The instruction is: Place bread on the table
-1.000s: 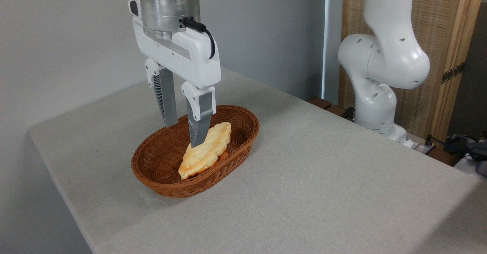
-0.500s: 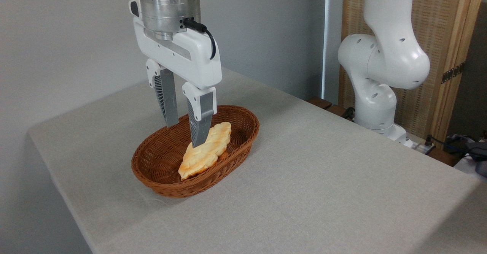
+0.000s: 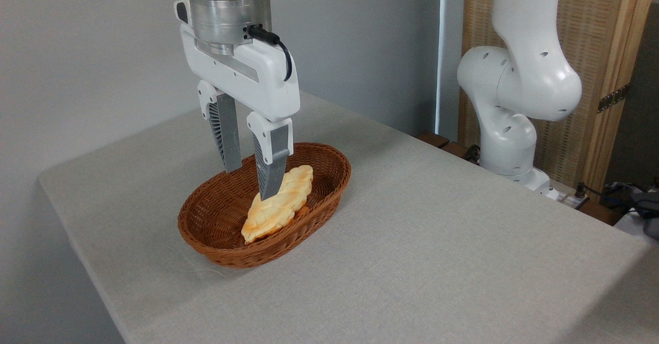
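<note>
Bread (image 3: 278, 207) in basket (image 3: 216, 230); fingers (image 3: 269, 171) parted — above.

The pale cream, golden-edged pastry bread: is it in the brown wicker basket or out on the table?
In. The bread lies inside the basket, its rim surrounding it.

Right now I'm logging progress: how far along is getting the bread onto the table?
Done: the hand is over the basket, fingers open well above the bread. In hand: the grasp, which has not closed yet. Left: closing, lifting the bread out and setting it on the table.
</note>
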